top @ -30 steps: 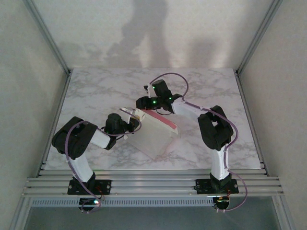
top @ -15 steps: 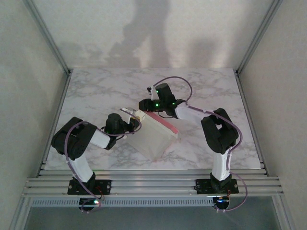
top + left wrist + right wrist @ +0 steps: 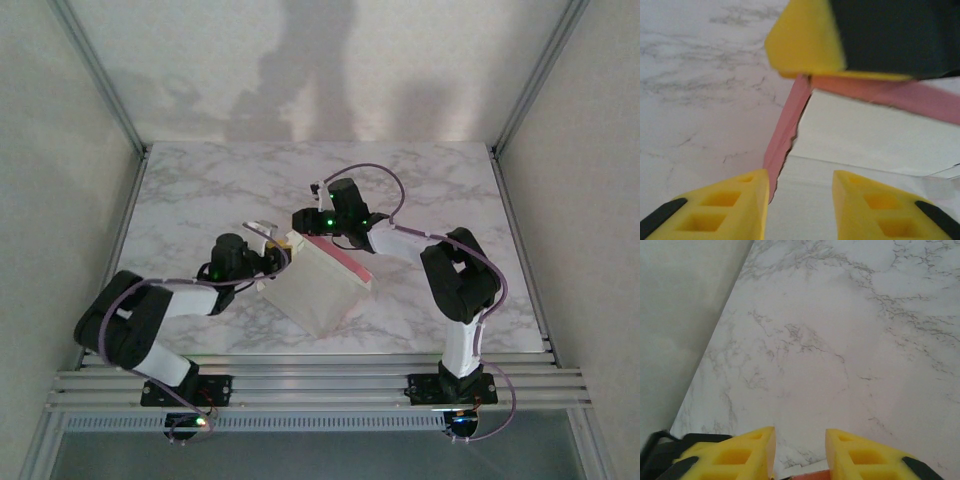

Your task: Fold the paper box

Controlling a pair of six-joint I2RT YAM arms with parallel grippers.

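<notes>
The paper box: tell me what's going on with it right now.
Two robot arms are working on the paper box, a partly folded beige sheet with pink edges lying on the marble table. Both arms meet at its far-left corner. The left gripper has its jaws apart at a pink side flap, and the right gripper, jaws also apart, sits at the pink far edge. The folding isn't finished.

Left arm (image 3: 150, 318) and right arm (image 3: 455, 275): glossy black joint housings, white tube links. A lilac cable (image 3: 372, 170) loops along each arm. Small green lights (image 3: 324, 222) at the wrists. Flat black base plates (image 3: 185, 390). Left tool (image 3: 800, 185) and right tool (image 3: 800, 440): yellow wedge fingers (image 3: 735, 202) with square hollows and black backing.
</notes>
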